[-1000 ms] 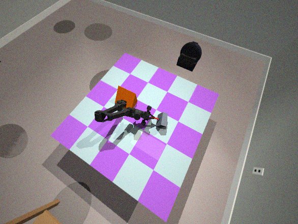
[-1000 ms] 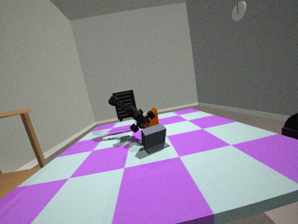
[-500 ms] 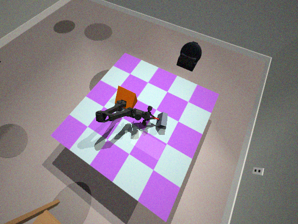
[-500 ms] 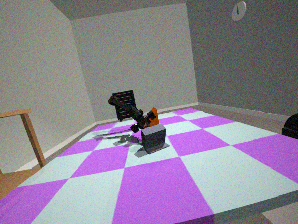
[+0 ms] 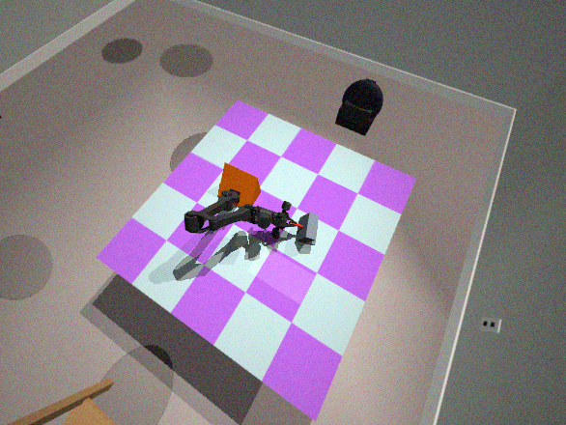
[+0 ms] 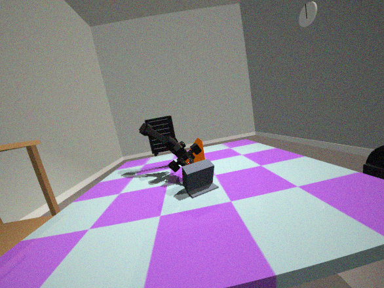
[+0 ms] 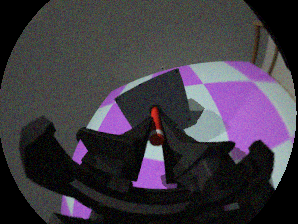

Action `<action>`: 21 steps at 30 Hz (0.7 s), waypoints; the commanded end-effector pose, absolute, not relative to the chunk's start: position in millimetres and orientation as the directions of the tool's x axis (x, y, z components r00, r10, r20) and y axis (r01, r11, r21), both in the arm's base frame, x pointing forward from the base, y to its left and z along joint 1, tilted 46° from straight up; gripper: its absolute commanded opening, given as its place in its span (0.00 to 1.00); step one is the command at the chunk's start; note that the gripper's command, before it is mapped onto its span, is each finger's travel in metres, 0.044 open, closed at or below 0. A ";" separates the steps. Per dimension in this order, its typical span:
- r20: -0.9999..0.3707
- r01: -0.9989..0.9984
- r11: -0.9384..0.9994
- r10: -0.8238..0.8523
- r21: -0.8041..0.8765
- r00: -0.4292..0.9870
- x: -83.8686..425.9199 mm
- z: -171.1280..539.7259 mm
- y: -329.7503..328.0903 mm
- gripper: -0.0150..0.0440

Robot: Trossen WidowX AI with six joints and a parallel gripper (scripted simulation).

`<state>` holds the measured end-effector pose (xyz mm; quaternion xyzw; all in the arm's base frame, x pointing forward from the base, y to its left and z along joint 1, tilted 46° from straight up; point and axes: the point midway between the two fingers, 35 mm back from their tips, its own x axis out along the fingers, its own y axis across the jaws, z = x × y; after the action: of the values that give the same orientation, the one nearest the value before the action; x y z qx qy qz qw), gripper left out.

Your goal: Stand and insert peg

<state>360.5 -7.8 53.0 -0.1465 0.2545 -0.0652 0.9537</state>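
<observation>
The jaws are closed on the red peg (image 5: 296,224) (image 7: 156,120), holding it off the worktop (image 5: 285,275) (image 6: 210,235) (image 7: 250,105). The peg's white band lies at the end nearer the wrist camera, and its far end points at the dark face of the grey panel (image 5: 306,229) (image 6: 198,177) (image 7: 155,97). Whether that end merely meets the face or sits in the hole cannot be told.

The panel stands on the purple and pale checks, with the jaws just beside it. The black arm (image 5: 227,219) (image 6: 164,139) reaches over the worktop towards the panel, sloping down to the jaws in the exterior view. An orange block (image 5: 239,184) (image 6: 200,150) stands near the arm's other end.

Beyond the worktop is a black chair (image 5: 362,103) (image 6: 377,163). A round clock (image 6: 308,14) hangs on the darker wall, and a slatted black panel shape (image 6: 160,124) shows behind the arm.
</observation>
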 end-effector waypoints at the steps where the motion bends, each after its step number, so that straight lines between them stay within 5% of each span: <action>1: -0.465 0.046 0.948 -0.196 -0.314 0.863 363.6 51.9 -7.6 0.25; 21: -0.465 0.046 0.948 -0.196 -0.314 0.864 373.4 46.6 -9.8 0.25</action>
<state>370.7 -10.1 47.4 -0.1465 0.2544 -0.0653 0.9537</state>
